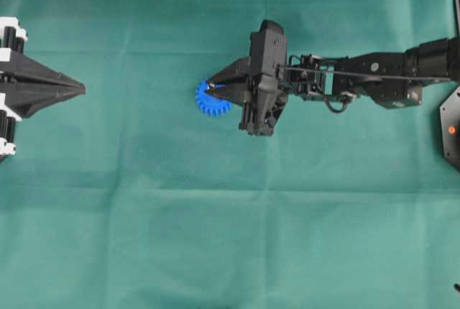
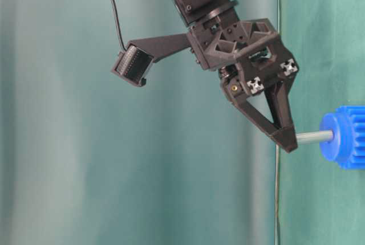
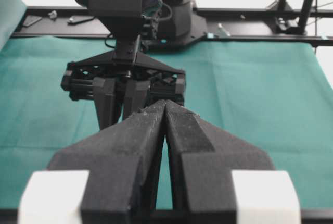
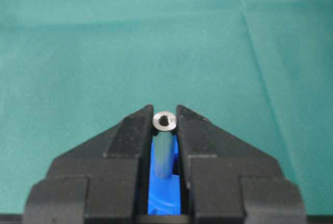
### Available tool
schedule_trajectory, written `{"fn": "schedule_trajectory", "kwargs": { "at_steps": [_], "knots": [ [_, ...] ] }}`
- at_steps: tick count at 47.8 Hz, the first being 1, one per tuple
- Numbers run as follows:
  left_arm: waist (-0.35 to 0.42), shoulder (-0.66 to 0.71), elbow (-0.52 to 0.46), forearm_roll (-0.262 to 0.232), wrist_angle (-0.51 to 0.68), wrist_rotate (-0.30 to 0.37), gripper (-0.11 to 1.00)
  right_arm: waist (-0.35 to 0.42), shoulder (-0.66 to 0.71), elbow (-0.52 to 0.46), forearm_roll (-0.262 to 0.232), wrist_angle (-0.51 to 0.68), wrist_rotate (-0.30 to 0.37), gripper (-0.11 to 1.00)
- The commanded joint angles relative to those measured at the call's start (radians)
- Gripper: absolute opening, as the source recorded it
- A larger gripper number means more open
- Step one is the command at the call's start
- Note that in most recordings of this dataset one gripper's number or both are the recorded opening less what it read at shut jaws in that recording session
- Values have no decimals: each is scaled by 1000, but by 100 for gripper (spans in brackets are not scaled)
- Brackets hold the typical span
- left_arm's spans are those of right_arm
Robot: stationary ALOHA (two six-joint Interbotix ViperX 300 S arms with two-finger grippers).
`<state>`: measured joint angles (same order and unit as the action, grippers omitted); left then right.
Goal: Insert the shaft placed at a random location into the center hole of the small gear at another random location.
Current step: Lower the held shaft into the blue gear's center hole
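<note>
The right hand (image 4: 165, 130) gripped the shaft (image 4: 164, 146) over the small gear (image 1: 210, 100) — center hole hidden beneath; the left hand (image 3: 165, 110) sat closed, empty.

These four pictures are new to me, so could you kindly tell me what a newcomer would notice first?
The bright blue small gear stands out on the green cloth near the middle of the overhead view. The right tool is shut on the silvery shaft, whose far end meets the gear's hub in the table-level view. At the left edge of the overhead view, the left tool hangs shut and empty.
</note>
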<state>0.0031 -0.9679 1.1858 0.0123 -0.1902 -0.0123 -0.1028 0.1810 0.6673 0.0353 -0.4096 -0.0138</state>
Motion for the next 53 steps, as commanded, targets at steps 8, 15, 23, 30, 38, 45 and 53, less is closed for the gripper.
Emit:
{"fn": "schedule_trajectory", "kwargs": {
  "at_steps": [8, 15, 23, 30, 38, 45, 53],
  "knots": [
    [2, 3, -25, 2, -5, -2, 0, 2, -17, -15, 0, -5, -3, 13],
    [2, 3, -25, 2, -5, -2, 0, 3, -46, -15, -2, -2, -18, 13],
    [2, 3, -25, 2, -5, -2, 0, 2, -75, -15, 0, -2, -51, 13],
    [3, 3, -25, 2, -5, -2, 0, -3, -78, -18, 0, -5, -57, 13],
    [2, 3, -25, 2, -5, -2, 0, -8, -72, -18, 0, -5, -60, 13],
    [2, 3, -25, 2, -5, -2, 0, -11, -51, -18, 0, -23, -61, 13],
    [2, 3, -25, 2, -5, -2, 0, -11, -17, -17, 0, -54, -60, 13]
  ]
}}
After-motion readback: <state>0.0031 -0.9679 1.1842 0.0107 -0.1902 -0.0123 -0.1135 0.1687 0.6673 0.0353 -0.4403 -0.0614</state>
